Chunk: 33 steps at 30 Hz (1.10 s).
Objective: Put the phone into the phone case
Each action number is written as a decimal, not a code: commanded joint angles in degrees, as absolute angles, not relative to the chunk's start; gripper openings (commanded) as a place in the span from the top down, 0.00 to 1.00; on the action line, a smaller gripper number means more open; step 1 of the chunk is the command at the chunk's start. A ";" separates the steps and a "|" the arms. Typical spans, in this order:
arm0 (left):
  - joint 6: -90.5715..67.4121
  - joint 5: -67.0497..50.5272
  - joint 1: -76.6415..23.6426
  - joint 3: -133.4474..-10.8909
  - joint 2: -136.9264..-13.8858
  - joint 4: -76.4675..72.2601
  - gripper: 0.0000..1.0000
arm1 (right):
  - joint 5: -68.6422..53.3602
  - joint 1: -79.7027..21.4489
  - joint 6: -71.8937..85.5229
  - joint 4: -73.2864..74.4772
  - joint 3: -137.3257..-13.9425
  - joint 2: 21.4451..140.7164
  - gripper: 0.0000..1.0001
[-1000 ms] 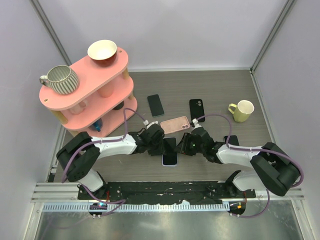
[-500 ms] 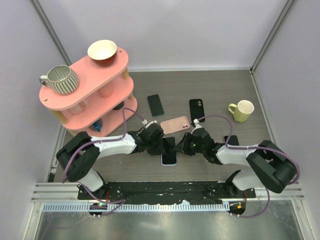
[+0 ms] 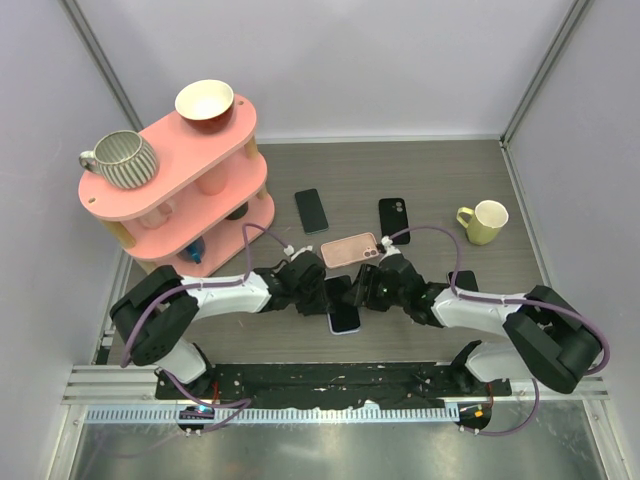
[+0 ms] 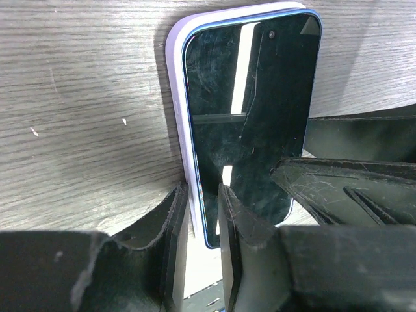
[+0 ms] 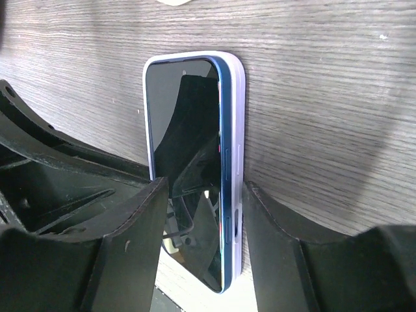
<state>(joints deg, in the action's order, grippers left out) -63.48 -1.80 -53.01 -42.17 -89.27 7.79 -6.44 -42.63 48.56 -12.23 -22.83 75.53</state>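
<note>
Nearest the arm bases, flat on the wooden table and screen up: a blue-framed phone lying in a lavender phone case, between the two wrists. Clamped along one long side by the left gripper, one finger outside the case wall, the other on the glass; probably to pin the case down during seating of the opposite side. Straddled across its width by the right gripper, jaws apart and gripping nothing; hard to tell whether touching. Blue edge with side buttons showing above the case lip on that side, so likely not pressed home yet; seems to call for a downward push there. Further back, well apart from both grippers: a pink phone, two black phones, a yellow mug, and a pink shelf bearing a striped cup.
</note>
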 commanded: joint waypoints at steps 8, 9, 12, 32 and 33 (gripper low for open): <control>-65.39 -4.48 -53.44 -39.38 -91.85 3.80 0.79 | -8.25 -43.33 46.23 -10.34 -24.00 79.36 0.44; -65.65 -5.79 -53.09 -38.85 -91.76 2.65 0.80 | -11.92 -43.07 47.19 -12.46 -23.04 79.63 0.44; -66.97 -8.69 -52.74 -36.13 -90.97 -3.15 0.85 | -18.08 -42.89 50.00 -21.69 -20.67 79.54 0.44; -66.01 -8.53 -52.47 -33.13 -89.83 -6.42 0.88 | -33.13 -39.81 54.58 -33.48 -17.14 76.55 0.44; -65.83 -8.18 -52.56 -33.05 -89.65 -6.24 0.88 | -33.66 -39.81 54.58 -33.40 -17.14 76.55 0.43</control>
<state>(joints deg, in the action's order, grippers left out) -67.09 -10.22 -51.68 -34.33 -87.83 -3.81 -17.21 -37.41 49.93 -27.09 -17.06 77.62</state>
